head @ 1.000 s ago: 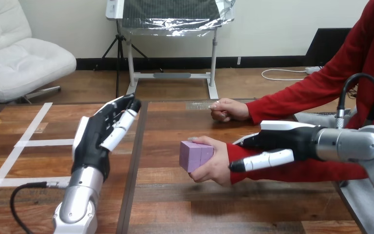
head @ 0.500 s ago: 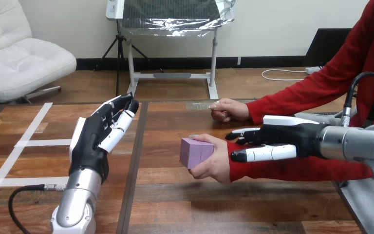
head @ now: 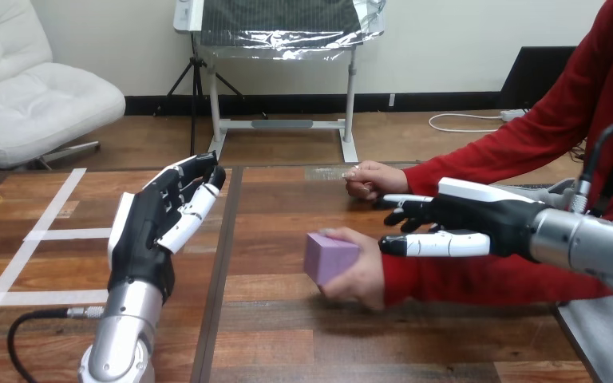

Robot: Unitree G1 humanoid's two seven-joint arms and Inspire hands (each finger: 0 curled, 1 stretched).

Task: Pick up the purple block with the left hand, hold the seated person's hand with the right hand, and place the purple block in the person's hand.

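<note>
A purple block (head: 329,255) clasped in the person's hand (head: 363,278) mid-table, right hand (head: 479,215) straight-fingered over the sleeve (head: 479,275), left hand (head: 148,231) released, empty, toward the left edge.

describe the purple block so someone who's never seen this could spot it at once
On the wooden table, look near the middle, where the nearer of the person's hands reaches in from the right. That hand grips the purple block, just left of the robot's right hand. It is the only purple thing there.
</note>
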